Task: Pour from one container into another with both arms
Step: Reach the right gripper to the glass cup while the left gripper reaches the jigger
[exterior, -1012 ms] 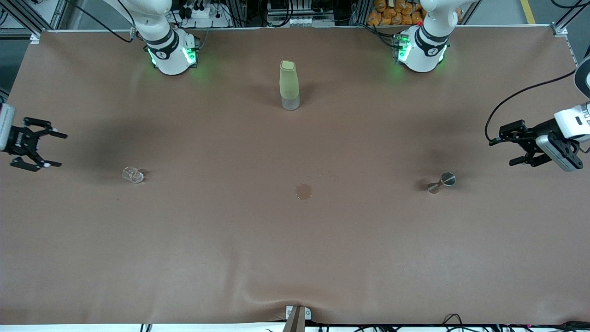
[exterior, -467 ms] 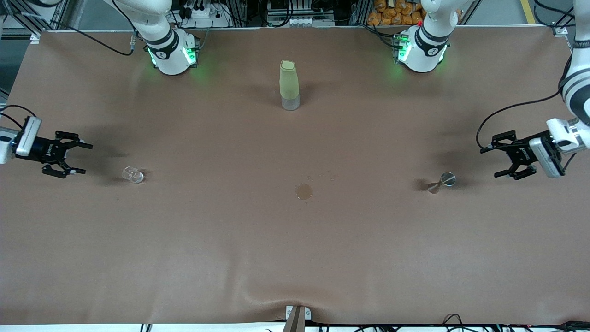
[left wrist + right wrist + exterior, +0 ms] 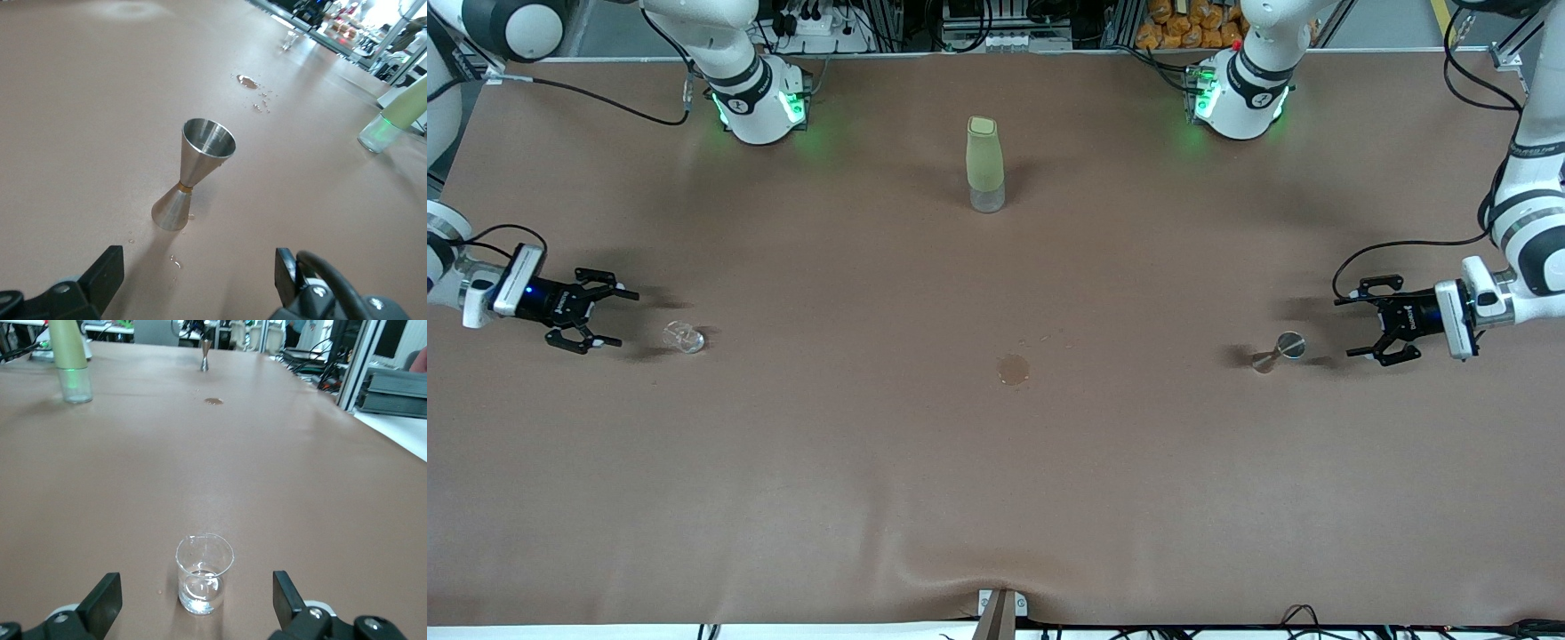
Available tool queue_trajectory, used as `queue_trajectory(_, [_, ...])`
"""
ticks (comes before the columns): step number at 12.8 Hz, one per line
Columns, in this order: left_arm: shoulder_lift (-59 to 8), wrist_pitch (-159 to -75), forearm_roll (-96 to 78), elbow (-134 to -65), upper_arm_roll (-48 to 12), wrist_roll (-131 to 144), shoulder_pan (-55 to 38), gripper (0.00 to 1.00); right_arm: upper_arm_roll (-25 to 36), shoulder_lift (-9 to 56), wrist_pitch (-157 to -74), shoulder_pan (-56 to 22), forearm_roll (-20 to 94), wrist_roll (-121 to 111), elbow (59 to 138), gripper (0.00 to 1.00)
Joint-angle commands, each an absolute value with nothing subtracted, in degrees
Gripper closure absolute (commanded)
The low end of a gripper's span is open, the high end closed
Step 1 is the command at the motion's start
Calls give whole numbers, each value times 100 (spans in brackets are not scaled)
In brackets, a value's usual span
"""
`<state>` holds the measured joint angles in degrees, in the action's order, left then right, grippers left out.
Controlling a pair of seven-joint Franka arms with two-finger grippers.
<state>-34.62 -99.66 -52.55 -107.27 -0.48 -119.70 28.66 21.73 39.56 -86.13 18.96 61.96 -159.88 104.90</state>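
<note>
The tiny clear glass cup [image 3: 684, 337] [image 3: 204, 573] stands upright on the brown table toward the right arm's end. My right gripper [image 3: 617, 317] [image 3: 195, 600] is low and open just beside it, fingers spread to either side, not touching. The silvery hourglass jigger [image 3: 1279, 351] [image 3: 193, 174] stands upright toward the left arm's end. My left gripper [image 3: 1346, 327] [image 3: 199, 273] is low and open close beside the jigger, apart from it, with nothing between its fingers.
A tall pale-green bottle [image 3: 985, 165] with a clear base stands mid-table near the robots' bases. A small round wet stain [image 3: 1013, 369] with a few droplets lies on the table between cup and jigger. The brown cloth [image 3: 996, 498] is wrinkled at its front edge.
Both grippers have come down and moved inward: the right one toward the glass cup, the left one toward the jigger. Cup, jigger and bottle have not moved.
</note>
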Motion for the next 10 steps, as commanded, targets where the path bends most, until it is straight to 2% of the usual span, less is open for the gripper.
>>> queue_trajectory(1, [-3682, -9748, -5528, -10521, -123, -12496, 2883, 0, 2241, 4393, -8324, 2083, 6687, -17410, 10433, 0])
queue_trajectory(5, [-3990, -9598, -5669, -10380, -211, -13480, 2900, 0, 2241, 4903, -7990, 2215, 7293, -17955, 10415, 0])
queue_trajectory(10, [-4464, -9545, -6115, -10152, -220, -14553, 2900, 6, 2241, 5264, -7928, 2224, 7628, -18219, 10371, 0])
